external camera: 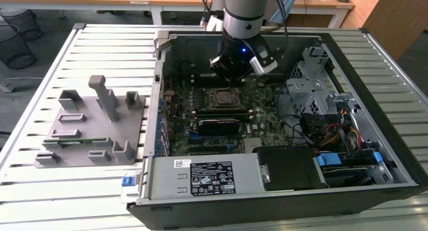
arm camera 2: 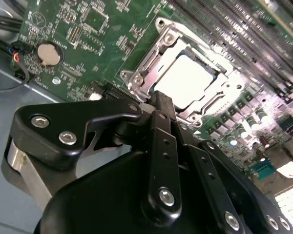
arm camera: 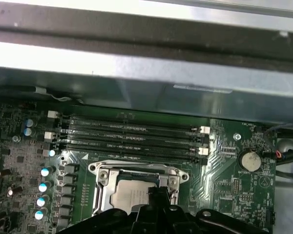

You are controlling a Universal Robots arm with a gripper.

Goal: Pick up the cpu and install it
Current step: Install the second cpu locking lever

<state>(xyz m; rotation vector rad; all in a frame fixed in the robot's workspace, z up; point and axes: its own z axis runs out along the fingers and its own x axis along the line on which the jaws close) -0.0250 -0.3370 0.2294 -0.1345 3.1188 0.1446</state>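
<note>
Cpu (arm camera: 129,199) partly hidden behind gripper (arm camera: 158,195) in first wrist view; finger spacing not discernible.

My counter (external camera: 100,45) is a slatted light-grey metal top, its ribs running from the exterior view's left to its right. Two things rest directly on it. The open computer case (external camera: 374,141) takes up the middle and the exterior view's right side, lying on its side with the motherboard facing up, and it reaches from near the far edge to the near edge. The grey plastic fixture (external camera: 93,136) sits just beside the case, toward the exterior view's left edge, nearer the near edge than the far one, with upright posts and slots rising from its flat base. Bare slats show behind the fixture.
</note>
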